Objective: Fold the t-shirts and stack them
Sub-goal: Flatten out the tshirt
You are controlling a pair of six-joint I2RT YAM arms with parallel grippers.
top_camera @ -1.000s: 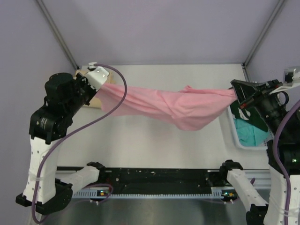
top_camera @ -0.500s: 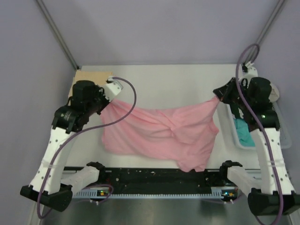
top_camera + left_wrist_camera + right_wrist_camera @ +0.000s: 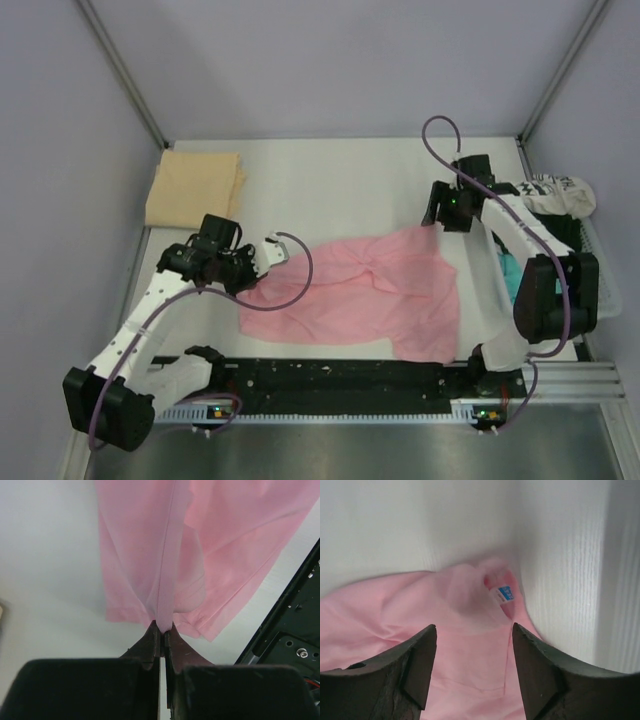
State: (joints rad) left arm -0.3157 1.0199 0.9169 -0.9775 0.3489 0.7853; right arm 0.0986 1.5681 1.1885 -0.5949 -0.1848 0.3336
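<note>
Noted pink t-shirt lowered from mid-air stretch onto table, released by right hand, now apart at 2 o'clock, but still clamped in left hand; ready for folding.

We record the top view looking steeply down from above and behind the arm bases over the whole tabletop, while the wrist views sit close behind the left gripper and right gripper, all three sharing the pink t-shirt.

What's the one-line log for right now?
pink shirt: on table | left gripper: shut on it | right gripper: open over it
</note>
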